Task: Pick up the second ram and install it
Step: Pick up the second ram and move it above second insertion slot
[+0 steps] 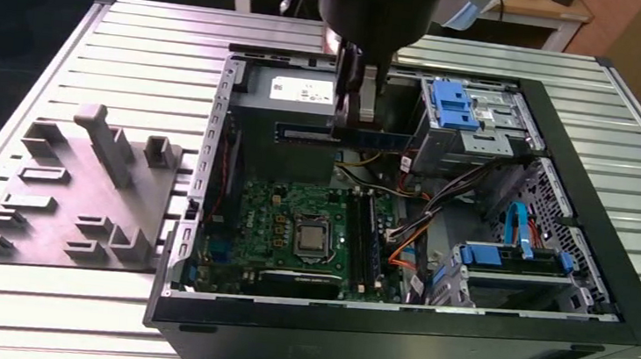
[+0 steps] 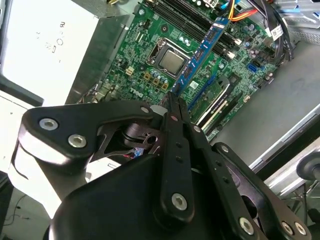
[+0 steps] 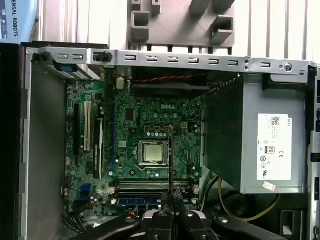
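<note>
Blue second ram (image 2: 200,52) pinched in the hand (image 2: 173,103) — gripped end hidden.

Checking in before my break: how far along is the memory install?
Done: the memory stick is picked up, clamped in the gripper. In hand: it hangs above the open computer case, clear of the motherboard. Left: it is not yet seated in a slot.

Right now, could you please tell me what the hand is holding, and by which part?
The hand grips the long, narrow dark circuit-board stick across its flat faces, near mid-length.
</note>
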Motion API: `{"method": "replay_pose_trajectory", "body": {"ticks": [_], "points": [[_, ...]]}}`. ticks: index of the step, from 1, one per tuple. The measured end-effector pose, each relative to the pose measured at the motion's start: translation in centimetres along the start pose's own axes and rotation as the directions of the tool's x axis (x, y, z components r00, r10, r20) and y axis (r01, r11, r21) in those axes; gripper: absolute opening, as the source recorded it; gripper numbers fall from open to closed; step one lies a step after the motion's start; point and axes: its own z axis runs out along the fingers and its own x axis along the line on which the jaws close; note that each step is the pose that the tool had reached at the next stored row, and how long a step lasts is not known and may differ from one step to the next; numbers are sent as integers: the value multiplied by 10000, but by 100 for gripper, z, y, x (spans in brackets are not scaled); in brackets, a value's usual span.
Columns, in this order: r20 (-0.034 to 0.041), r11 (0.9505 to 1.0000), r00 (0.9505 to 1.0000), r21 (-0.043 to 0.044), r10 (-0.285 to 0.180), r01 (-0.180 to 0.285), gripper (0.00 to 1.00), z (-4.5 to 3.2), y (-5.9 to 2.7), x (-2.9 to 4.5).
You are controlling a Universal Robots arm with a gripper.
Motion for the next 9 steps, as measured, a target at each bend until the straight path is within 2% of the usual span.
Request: {"method": "replay_pose_trajectory", "body": {"ticks": [9], "points": [[4,9996,9996,23,293,-293,11,96,-6,4]]}}
